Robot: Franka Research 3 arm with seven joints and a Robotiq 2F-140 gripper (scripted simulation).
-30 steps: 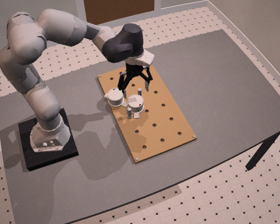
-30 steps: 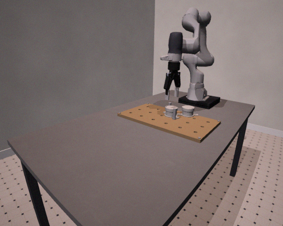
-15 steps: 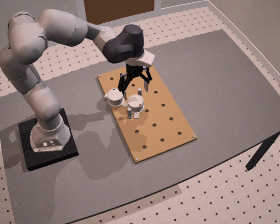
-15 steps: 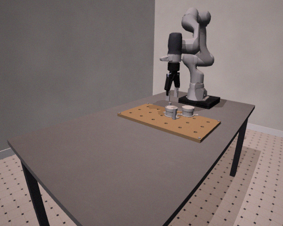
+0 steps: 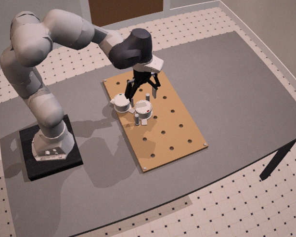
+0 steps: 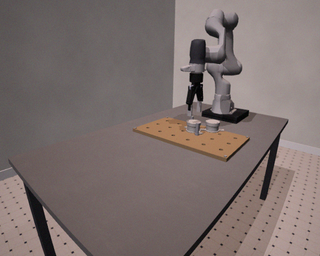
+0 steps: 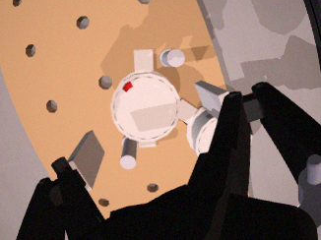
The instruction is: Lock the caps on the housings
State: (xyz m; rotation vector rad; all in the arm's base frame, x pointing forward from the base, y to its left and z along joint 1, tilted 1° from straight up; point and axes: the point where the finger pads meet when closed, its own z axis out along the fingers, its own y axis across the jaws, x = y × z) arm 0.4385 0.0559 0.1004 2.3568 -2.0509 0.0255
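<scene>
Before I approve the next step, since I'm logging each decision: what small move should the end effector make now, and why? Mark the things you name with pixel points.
Probably ease down over the red-marked cap point(image 5: 143, 106) point(image 6: 193, 121) point(image 7: 148, 102), keeping the fingers apart. The end effector point(image 5: 143, 98) point(image 6: 194, 113) point(image 7: 147, 119) is open above it, its fingers spread wider than the cap, and the housing point(image 5: 145, 115) point(image 6: 191, 127) stands upright between two pegs.

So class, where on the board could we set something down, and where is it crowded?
Room: the board's end beyond the red-marked cap, though holed. Crowded: around both caps, with two pegs and the open gripper above.
</scene>
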